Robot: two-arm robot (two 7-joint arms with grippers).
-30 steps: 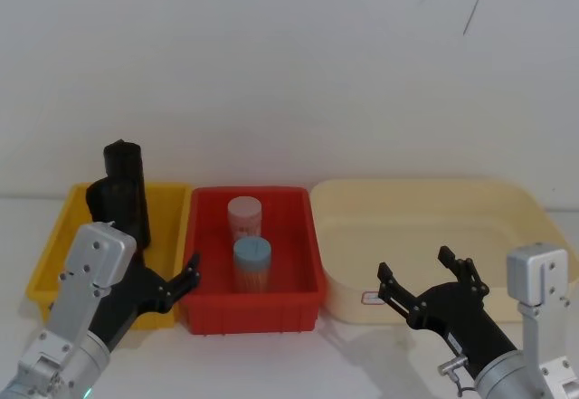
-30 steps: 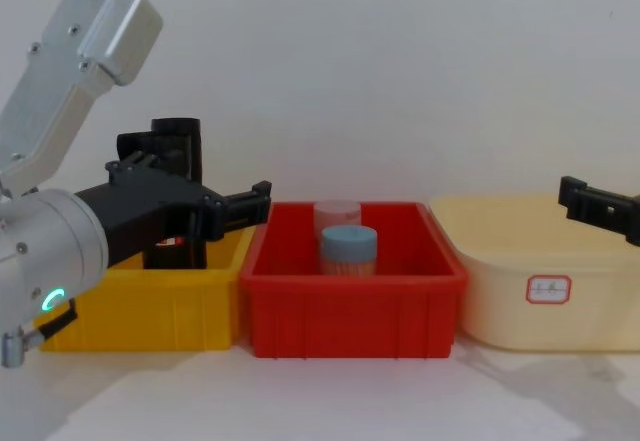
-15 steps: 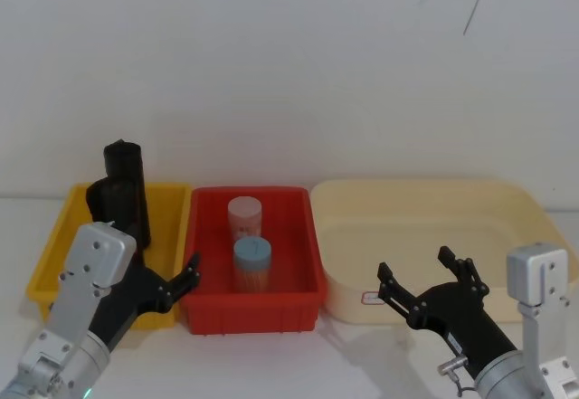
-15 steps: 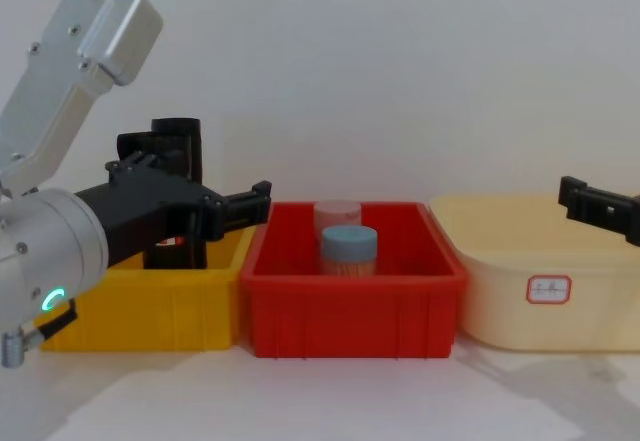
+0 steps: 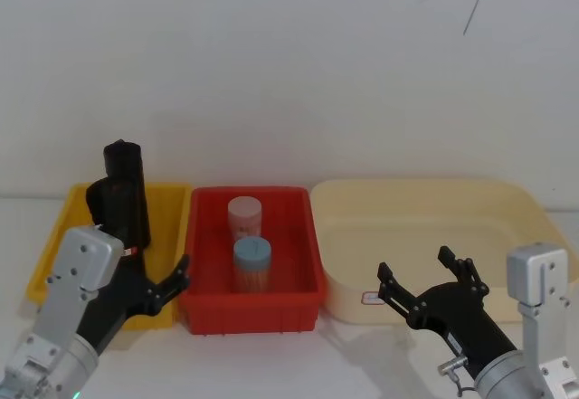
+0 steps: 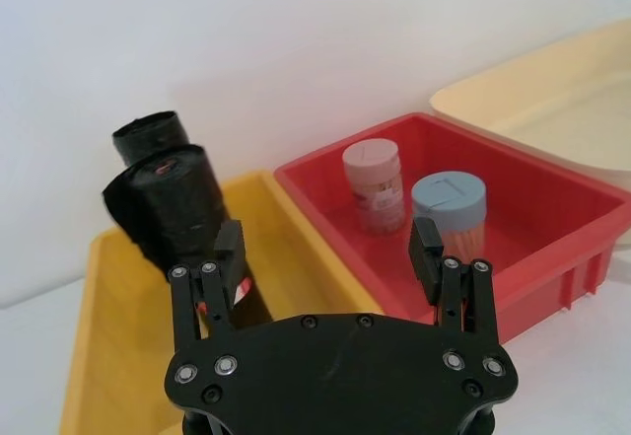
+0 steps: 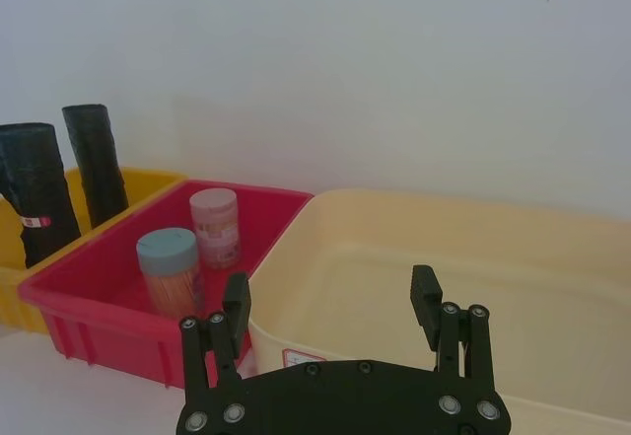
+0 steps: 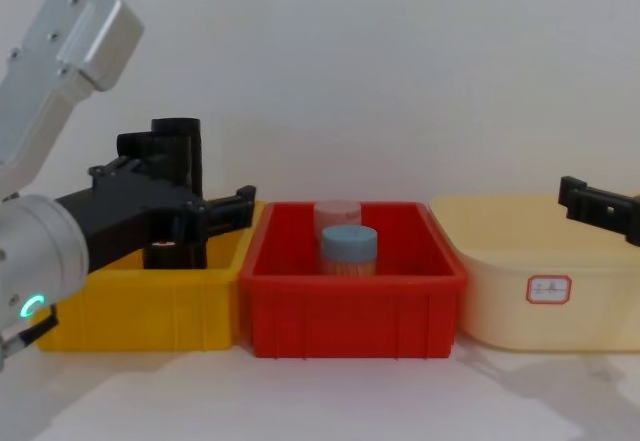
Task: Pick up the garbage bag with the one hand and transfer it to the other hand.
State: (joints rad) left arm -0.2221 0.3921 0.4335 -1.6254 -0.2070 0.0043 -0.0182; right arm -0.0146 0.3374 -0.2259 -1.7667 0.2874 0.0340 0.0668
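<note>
It looks like the reaching step: the open left gripper [image 6: 328, 248], near the garbage bag [image 6: 173, 203], must next straddle and clamp it, while the right gripper [image 5: 414, 268] idles open.

The left gripper [image 6: 328, 253], fingers spread wide, is held just left of the red bin [image 5: 253, 310]; the right gripper [image 5: 414, 267], likewise spread, is held low, well to the bin's right.

A yellow bin [image 8: 150, 311], a red bin [image 8: 350, 311] and a cream tub [image 8: 590, 311] stand in a row on a white table [image 8: 350, 401]. Two jars stand upright in the red bin, a blue-lidded jar [image 5: 252, 263] in front of a pale jar [image 5: 244, 216]. Two black rolls stand in the yellow bin.
</note>
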